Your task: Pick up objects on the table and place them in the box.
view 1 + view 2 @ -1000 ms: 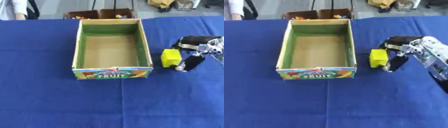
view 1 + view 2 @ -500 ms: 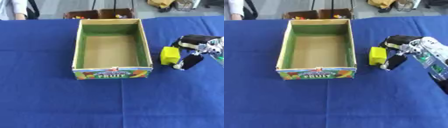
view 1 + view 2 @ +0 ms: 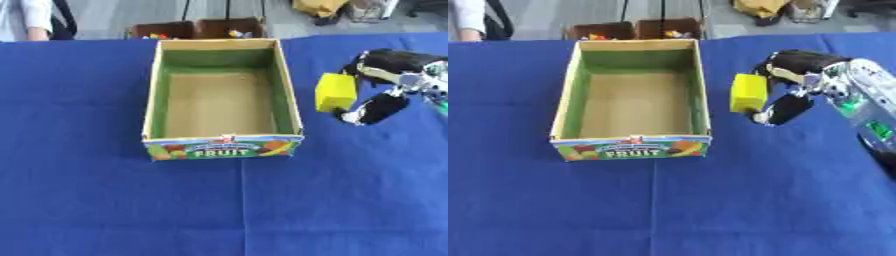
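A yellow block [image 3: 335, 92] hangs just right of the open cardboard box [image 3: 285, 91], whose inside is bare and green-walled with a FRUIT label on its front. My right hand [image 3: 794, 75] comes in from the right and is shut on the block, fingers above it and thumb below at its right side. The block seems lifted a little off the blue cloth, close to the box's right wall. My left hand shows in neither view.
Blue cloth [image 3: 105, 200] covers the whole table. Two brown bins [image 3: 197, 28] with small items stand beyond the far edge. A person's sleeve [image 3: 31, 20] is at the top left corner, away from the box.
My right hand has carried the yellow block a little to the left and up, closer to the box's right wall.
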`<control>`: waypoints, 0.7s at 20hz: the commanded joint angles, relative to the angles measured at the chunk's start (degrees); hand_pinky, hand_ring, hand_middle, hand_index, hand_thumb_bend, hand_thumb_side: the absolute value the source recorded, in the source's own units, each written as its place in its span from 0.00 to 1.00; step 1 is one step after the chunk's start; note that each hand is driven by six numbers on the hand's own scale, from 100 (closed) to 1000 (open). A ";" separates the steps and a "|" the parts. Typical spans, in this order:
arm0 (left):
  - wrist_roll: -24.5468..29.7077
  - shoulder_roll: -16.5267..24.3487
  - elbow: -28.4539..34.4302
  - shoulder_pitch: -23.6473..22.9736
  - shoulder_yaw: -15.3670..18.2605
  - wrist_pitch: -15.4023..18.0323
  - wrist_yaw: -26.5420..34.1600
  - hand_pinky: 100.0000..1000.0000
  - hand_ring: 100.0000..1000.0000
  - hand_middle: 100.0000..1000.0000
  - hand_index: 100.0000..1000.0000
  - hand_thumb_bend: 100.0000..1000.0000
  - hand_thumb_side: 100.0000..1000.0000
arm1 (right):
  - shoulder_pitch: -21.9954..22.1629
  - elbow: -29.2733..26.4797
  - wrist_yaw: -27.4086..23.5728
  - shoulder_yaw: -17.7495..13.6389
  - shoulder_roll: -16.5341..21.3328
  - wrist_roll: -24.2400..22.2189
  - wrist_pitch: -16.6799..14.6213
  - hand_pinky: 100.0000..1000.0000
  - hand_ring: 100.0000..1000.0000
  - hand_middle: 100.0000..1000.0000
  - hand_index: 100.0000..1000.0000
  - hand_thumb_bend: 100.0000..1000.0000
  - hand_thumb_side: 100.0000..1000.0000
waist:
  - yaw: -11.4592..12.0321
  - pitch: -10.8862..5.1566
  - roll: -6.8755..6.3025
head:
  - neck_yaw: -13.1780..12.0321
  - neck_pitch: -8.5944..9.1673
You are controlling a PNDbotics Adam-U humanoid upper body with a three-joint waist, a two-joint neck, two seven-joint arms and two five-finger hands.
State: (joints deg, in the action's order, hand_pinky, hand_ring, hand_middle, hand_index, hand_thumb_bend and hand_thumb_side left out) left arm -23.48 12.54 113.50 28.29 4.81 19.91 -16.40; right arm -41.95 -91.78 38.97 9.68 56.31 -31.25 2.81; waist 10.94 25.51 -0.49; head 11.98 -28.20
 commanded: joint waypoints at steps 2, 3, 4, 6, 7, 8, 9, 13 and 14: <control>0.02 1.02 1.09 0.24 0.04 -0.10 0.17 0.49 0.82 0.84 0.92 0.00 1.00 | -2.44 -4.64 -0.43 -2.42 2.30 1.12 0.92 0.47 0.62 0.39 0.51 0.00 0.35 | 0.02 -1.17 0.96 | -0.12 0.51; 0.04 1.05 1.09 0.21 0.02 -0.11 0.19 0.49 0.82 0.84 0.92 0.00 1.00 | -3.10 -5.39 -0.23 -2.49 2.18 1.19 1.09 0.47 0.62 0.39 0.51 0.00 0.35 | 0.05 -1.23 0.98 | -0.10 0.50; 0.07 1.08 1.09 0.17 -0.01 -0.12 0.21 0.49 0.82 0.84 0.92 0.00 1.00 | -3.91 -5.96 0.01 -2.45 1.96 1.14 1.23 0.47 0.62 0.39 0.51 0.00 0.40 | 0.08 -1.31 1.01 | -0.05 0.48; 0.15 1.12 1.09 0.09 -0.10 -0.14 0.27 0.49 0.82 0.84 0.92 0.00 1.00 | -5.96 -6.48 0.51 -1.99 1.10 0.75 1.38 0.47 0.62 0.39 0.51 0.00 0.36 | 0.14 -1.47 1.10 | 0.08 0.49; 0.21 1.12 1.09 0.04 -0.15 -0.15 0.29 0.49 0.82 0.84 0.92 0.00 1.00 | -7.13 -6.43 0.75 -1.65 0.47 0.44 1.40 0.47 0.62 0.39 0.51 0.00 0.37 | 0.18 -1.54 1.14 | 0.15 0.50; 0.26 1.13 1.09 0.00 -0.18 -0.15 0.32 0.49 0.82 0.84 0.92 0.00 1.00 | -8.27 -6.21 0.97 -1.29 -0.19 0.10 1.37 0.47 0.62 0.39 0.51 0.00 0.37 | 0.21 -1.60 1.18 | 0.18 0.51; 0.31 1.13 1.09 -0.04 -0.21 -0.15 0.34 0.49 0.82 0.84 0.92 0.00 1.00 | -9.15 -5.98 1.19 -1.04 -0.72 -0.14 1.29 0.47 0.62 0.39 0.52 0.00 0.37 | 0.27 -1.67 1.20 | 0.29 0.52; 0.68 1.00 1.09 -0.25 -0.57 -0.18 0.62 0.49 0.82 0.84 0.92 0.00 1.00 | -13.99 -4.62 3.24 0.10 -5.22 -0.82 0.73 0.47 0.62 0.39 0.52 0.00 0.42 | 1.22 -2.07 1.46 | 1.30 0.69; 0.77 0.96 1.09 -0.26 -0.62 -0.17 0.69 0.49 0.82 0.84 0.92 0.00 1.00 | -15.37 -3.79 3.88 0.55 -6.58 -1.13 0.50 0.47 0.62 0.38 0.52 0.00 0.37 | 1.34 -2.10 1.51 | 1.49 0.79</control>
State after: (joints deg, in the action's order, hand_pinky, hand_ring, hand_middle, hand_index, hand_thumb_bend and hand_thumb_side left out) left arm -23.01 12.54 113.50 27.75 4.38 19.73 -16.04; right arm -56.06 -95.81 41.80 10.37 49.99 -32.04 3.53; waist 12.22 25.45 0.28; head 13.12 -28.11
